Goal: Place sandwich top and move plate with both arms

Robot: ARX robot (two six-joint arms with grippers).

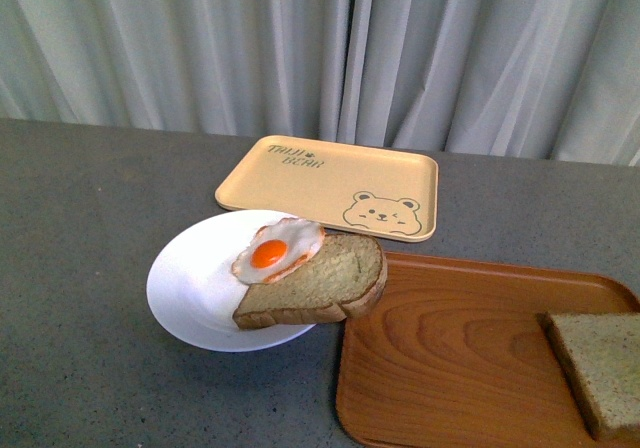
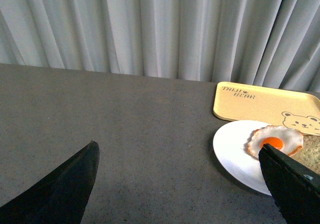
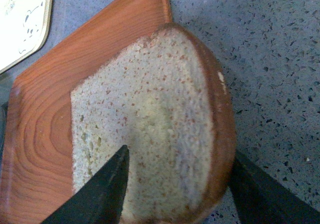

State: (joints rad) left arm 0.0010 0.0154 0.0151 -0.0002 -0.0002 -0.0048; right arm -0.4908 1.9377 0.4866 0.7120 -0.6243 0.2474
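Observation:
The sandwich top (image 1: 600,368) lies on the brown wooden tray (image 1: 450,358) at the front right; neither arm shows in the front view. In the right wrist view the slice (image 3: 150,124) fills the frame, and my right gripper (image 3: 177,181) is open with one finger over the crumb and the other beside the domed crust. The white plate (image 1: 195,288) holds a bread slice (image 1: 325,280) with a fried egg (image 1: 278,250) on it. My left gripper (image 2: 180,169) is open above bare table, left of the plate (image 2: 232,146).
A pale yellow bear tray (image 1: 330,183) lies behind the plate, near the grey curtain (image 1: 320,48). The bread on the plate overhangs the plate's right rim toward the wooden tray. Grey table surface (image 1: 80,228) spreads to the left.

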